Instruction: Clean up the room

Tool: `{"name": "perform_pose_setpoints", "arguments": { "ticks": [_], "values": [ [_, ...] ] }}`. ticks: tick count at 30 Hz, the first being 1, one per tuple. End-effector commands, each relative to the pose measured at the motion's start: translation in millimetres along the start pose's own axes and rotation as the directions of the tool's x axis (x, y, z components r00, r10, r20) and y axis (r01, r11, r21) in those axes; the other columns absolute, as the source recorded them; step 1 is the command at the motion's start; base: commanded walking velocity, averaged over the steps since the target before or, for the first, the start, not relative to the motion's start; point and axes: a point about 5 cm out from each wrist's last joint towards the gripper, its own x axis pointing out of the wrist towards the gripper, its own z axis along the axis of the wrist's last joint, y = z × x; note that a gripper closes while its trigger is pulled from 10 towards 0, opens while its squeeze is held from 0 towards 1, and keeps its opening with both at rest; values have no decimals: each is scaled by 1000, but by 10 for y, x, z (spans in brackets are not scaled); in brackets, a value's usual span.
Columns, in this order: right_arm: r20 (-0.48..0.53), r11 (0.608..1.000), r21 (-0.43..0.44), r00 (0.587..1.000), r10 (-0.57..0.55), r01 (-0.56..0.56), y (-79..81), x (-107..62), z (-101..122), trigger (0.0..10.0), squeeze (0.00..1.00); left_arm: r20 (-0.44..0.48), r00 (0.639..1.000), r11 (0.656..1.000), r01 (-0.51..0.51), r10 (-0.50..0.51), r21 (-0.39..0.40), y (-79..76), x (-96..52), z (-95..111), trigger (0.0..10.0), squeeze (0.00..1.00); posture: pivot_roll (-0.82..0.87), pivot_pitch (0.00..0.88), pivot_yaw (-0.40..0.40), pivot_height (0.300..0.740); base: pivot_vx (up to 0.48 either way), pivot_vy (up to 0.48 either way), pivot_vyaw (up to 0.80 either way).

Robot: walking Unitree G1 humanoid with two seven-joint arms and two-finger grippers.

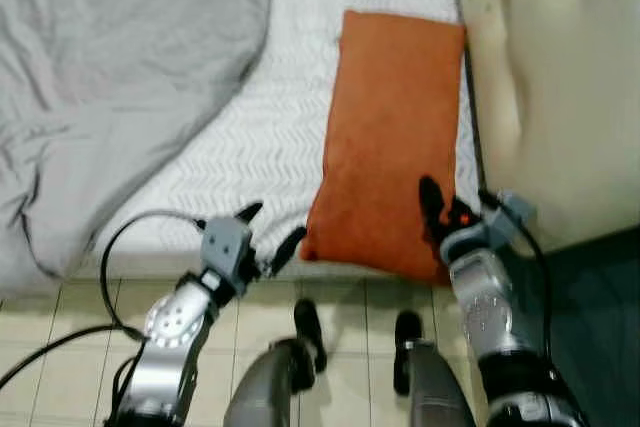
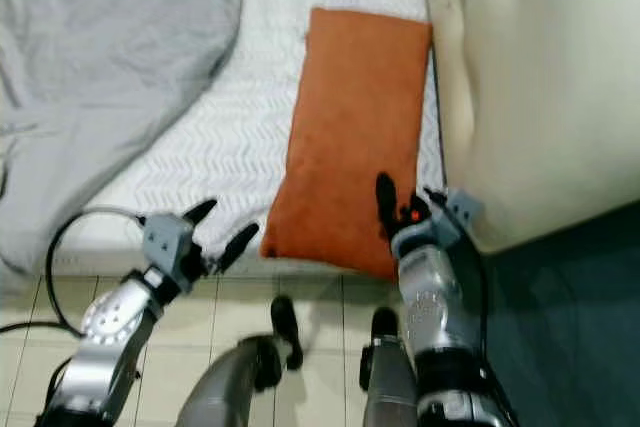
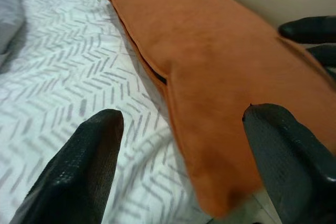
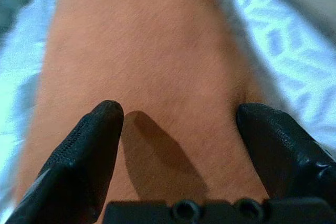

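Lying lengthwise on the white patterned mattress (image 1: 270,137), an orange pillow (image 1: 395,137) overhangs the mattress's near edge with its bottom corner. The right gripper (image 4: 178,129), fingers spread apart, hovers over the pillow's near end. The left gripper (image 1: 270,237), also spread, sits just beside the pillow's near left corner. A grey blanket (image 1: 110,77) covers the mattress left of the pillow; a cream wall (image 1: 560,77) borders its right.

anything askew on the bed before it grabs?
Yes. The orange pillow lies lengthwise along the headboard, its near end hanging over the mattress edge. The grey blanket is rumpled. Both left gripper and right gripper are open.
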Motion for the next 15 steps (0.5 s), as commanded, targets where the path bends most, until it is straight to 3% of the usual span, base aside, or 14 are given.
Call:
{"name": "perform_pose_setpoints", "arguments": {
  "ticks": [1, 7, 12, 14, 15],
  "values": [
    [-83, 998, 68, 996, -13, 18, -149, -47, -173, 10000, 0, -37, 999, 998, 35, -37, -43, -132, -131, -94, 10000, 0, -69, 440, 89, 740, 0, 0, 0],
    [-192, 983, 184, 980, 60, -24, -96, 39, -331, 10000, 0, -119, 993, 995, 12, -23, -96, -380, -283, -158, 10000, 0, -73, 437, 80, 740, 0, 0, 0],
    [-285, 997, 65, 957, 48, -31, -69, 48, -510, 10000, 0, -144, 989, 994, 22, -38, -111, -520, -347, -138, 10000, 0, -49, 447, 81, 740, 0, 0, 0],
    [-345, 999, 15, 937, 47, -44, -37, 56, -634, 0, 0, -150, 988, 993, 10, -27, -119, -534, -350, -113, 10000, 0, -39, 453, 81, 740, 0, 0, 0],
    [-345, 999, 15, 937, 47, -44, -37, 56, -634, 0, 0, -150, 988, 993, 10, -27, -119, -534, -350, -113, 10000, 0, -39, 453, 81, 740, 0, 0, 0]
  ]
}}
